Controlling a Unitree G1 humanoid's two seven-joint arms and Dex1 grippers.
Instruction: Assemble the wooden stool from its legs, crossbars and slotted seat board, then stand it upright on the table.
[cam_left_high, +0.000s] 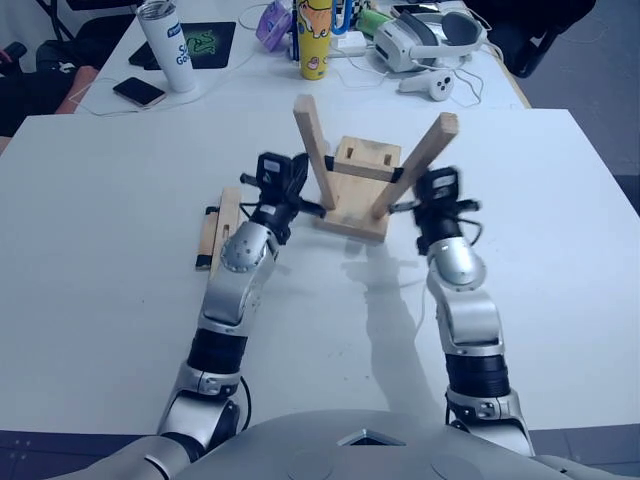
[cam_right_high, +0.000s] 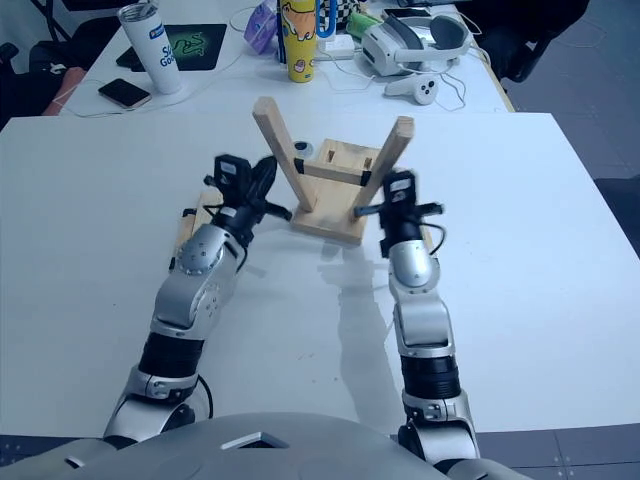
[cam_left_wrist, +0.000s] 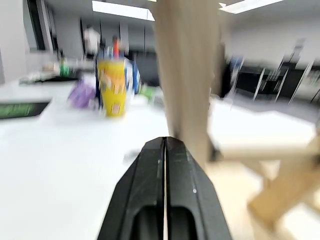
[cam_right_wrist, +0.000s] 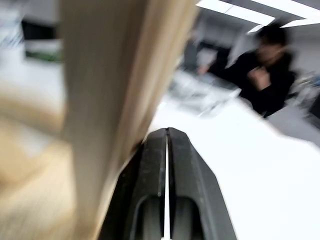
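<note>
The slotted seat board (cam_left_high: 366, 154) lies flat at the table's far middle. Two legs rise from it, splayed apart: the left leg (cam_left_high: 311, 148) and the right leg (cam_left_high: 421, 162), joined by a crossbar (cam_left_high: 362, 172). My left gripper (cam_left_high: 310, 208) is shut, its tip beside the left leg (cam_left_wrist: 187, 75), partway up, with nothing between the fingers (cam_left_wrist: 150, 165). My right gripper (cam_left_high: 400, 207) is also shut, low beside the right leg (cam_right_wrist: 105, 90). Loose wooden pieces (cam_left_high: 221, 229) lie flat to the left of my left arm.
Along the table's (cam_left_high: 120, 300) far edge stand a white tumbler (cam_left_high: 167, 45), a phone (cam_left_high: 139, 92), a dark mat (cam_left_high: 205, 42), a yellow cup (cam_left_high: 315, 40), and a headset (cam_left_high: 420, 40) with its controller (cam_left_high: 430, 85). Bare tabletop stretches on both sides and in front.
</note>
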